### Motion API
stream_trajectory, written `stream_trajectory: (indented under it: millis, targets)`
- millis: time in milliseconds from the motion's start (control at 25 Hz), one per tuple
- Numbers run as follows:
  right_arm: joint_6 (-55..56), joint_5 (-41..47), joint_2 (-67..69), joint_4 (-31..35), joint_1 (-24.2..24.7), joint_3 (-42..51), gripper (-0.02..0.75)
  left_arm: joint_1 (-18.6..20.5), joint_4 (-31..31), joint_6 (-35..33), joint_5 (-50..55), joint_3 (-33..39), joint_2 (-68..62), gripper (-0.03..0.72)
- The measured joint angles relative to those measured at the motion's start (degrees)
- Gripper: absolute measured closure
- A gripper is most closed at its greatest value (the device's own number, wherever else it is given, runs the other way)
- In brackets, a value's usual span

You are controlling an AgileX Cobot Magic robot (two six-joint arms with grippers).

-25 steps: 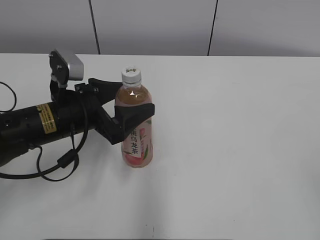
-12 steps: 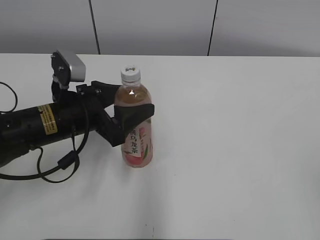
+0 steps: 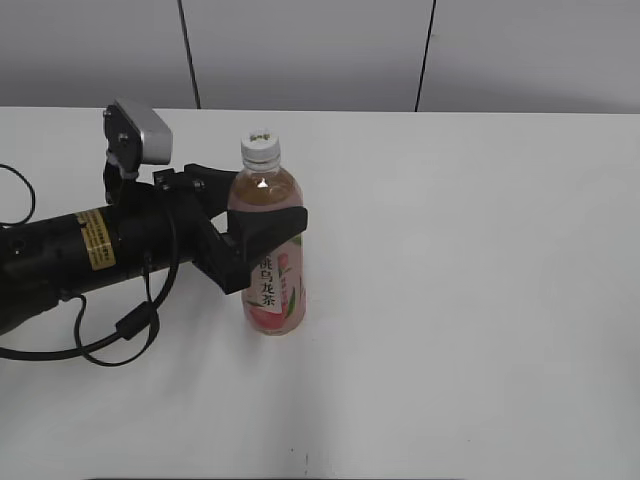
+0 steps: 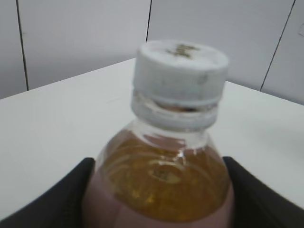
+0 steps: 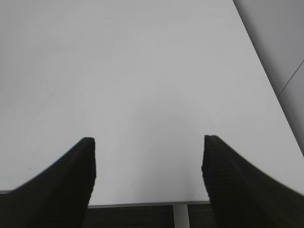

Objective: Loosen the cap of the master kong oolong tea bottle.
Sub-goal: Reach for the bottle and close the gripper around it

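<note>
The master kong oolong tea bottle (image 3: 271, 270) stands upright on the white table, pale amber tea above a pink label with black characters. Its white ribbed cap (image 3: 261, 149) sits on the neck. My left gripper (image 3: 262, 218) is shut on the bottle around the upper part of the label, one black finger on each side. In the left wrist view the cap (image 4: 179, 71) and the bottle's shoulder (image 4: 159, 183) fill the frame between the black fingers (image 4: 159, 190). My right gripper (image 5: 148, 161) is open and empty over bare table near its edge; it is out of the exterior view.
The white table (image 3: 470, 260) stretches to the right of the bottle. A grey panelled wall (image 3: 310, 50) runs behind it. My left arm's black cable (image 3: 120, 335) loops on the table at the left. The table's edge (image 5: 142, 203) shows in the right wrist view.
The bottle and my left gripper have stayed in place. The left fingers have closed in on the bottle.
</note>
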State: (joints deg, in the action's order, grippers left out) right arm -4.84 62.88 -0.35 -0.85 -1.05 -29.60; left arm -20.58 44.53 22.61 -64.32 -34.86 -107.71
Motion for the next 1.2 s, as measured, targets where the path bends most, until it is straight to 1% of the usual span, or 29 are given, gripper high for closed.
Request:
stream_trajectory:
  millis: [1200]
  targets:
    - [0.0, -0.23, 0.0, 0.0, 0.0, 0.0, 0.207, 0.0, 0.0, 0.03, 0.0, 0.0, 0.0, 0.221]
